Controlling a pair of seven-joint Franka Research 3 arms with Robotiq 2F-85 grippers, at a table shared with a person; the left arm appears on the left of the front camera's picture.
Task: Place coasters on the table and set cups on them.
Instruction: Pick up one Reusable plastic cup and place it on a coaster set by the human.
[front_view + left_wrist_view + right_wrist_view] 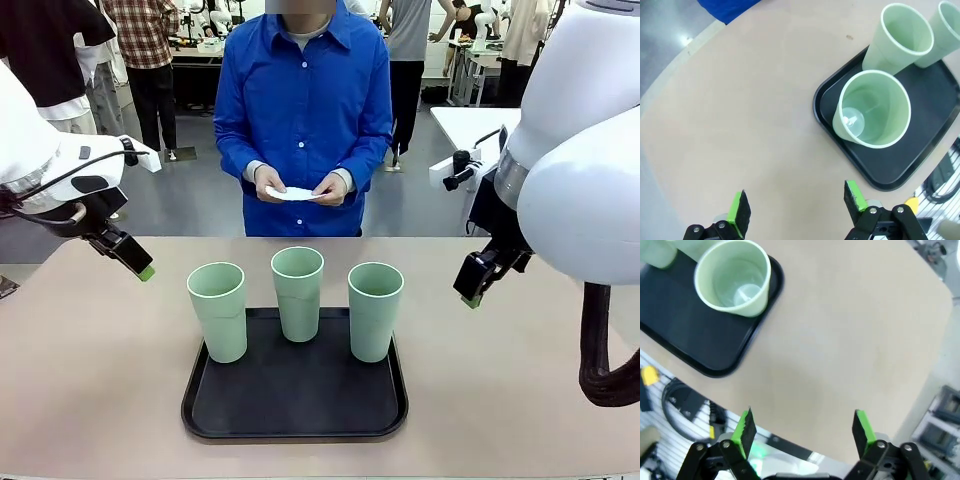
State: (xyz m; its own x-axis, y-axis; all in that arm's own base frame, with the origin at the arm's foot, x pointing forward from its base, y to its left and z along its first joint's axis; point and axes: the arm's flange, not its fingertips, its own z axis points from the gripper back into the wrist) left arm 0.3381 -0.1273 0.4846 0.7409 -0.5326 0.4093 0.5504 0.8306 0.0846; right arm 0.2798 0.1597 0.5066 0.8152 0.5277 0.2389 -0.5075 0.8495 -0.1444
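Three pale mint-green cups stand upright on a black tray (295, 412): the left cup (218, 310), the middle cup (298, 292) and the right cup (375, 310). A person in a blue shirt at the far side holds white coasters (295, 193) in both hands above the table (100, 360). My left gripper (140, 265) hovers open above the table left of the tray; its wrist view has the nearest cup (872, 109) ahead to the right. My right gripper (470, 292) hangs open right of the tray, and a cup (733, 277) lies ahead to its upper left. Both hold nothing.
The tray (920, 125) sits in the middle of the beige tabletop, near the robot's edge. Bare tabletop (850, 340) lies on both sides of it and between it and the person. A white table (470, 125) stands beyond at the right. Other people stand in the background.
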